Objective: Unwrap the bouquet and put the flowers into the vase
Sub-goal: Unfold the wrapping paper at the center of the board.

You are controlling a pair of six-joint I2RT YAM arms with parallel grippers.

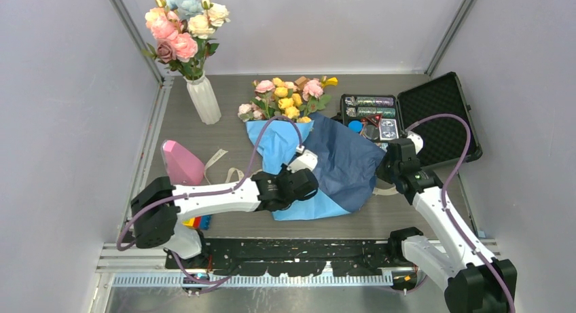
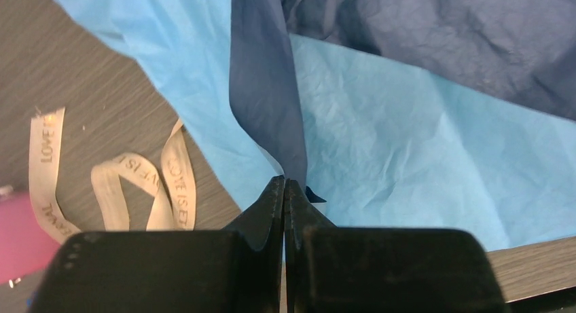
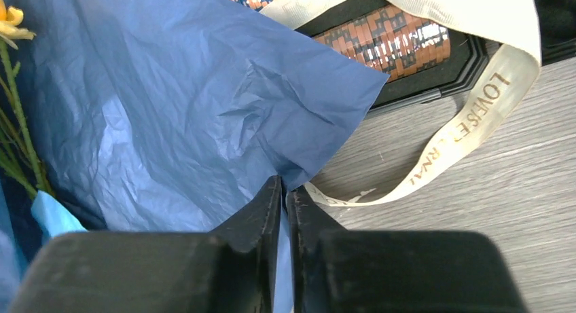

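- Grey tabletop [image 1: 231, 102] between pale walls; the bouquet [image 1: 282, 143] lies mid-table, its flowers [image 1: 289, 101] pointing away from the arms.
- Its paper wrap [image 1: 343, 163] is spread out, dark blue over light blue.
- The left hand [image 2: 284, 184] is clenched on a dark-blue fold of the wrap.
- The right hand [image 3: 283, 189] pinches the wrap's dark-blue edge, beside the cream ribbon [image 3: 475, 109].
- The white vase [image 1: 204, 102] stands far left, holding larger blooms [image 1: 180, 28].

Paper wrap [image 1: 346, 163]: crinkled, light blue on one face, dark blue on the other. Flowers [image 1: 289, 102]: yellow, pink and cream on green stems; vase [image 1: 204, 102] white, vertically ribbed. Ribbon [image 2: 176, 184] cream with dark lettering; cone block [image 1: 180, 162] at near left, pink.
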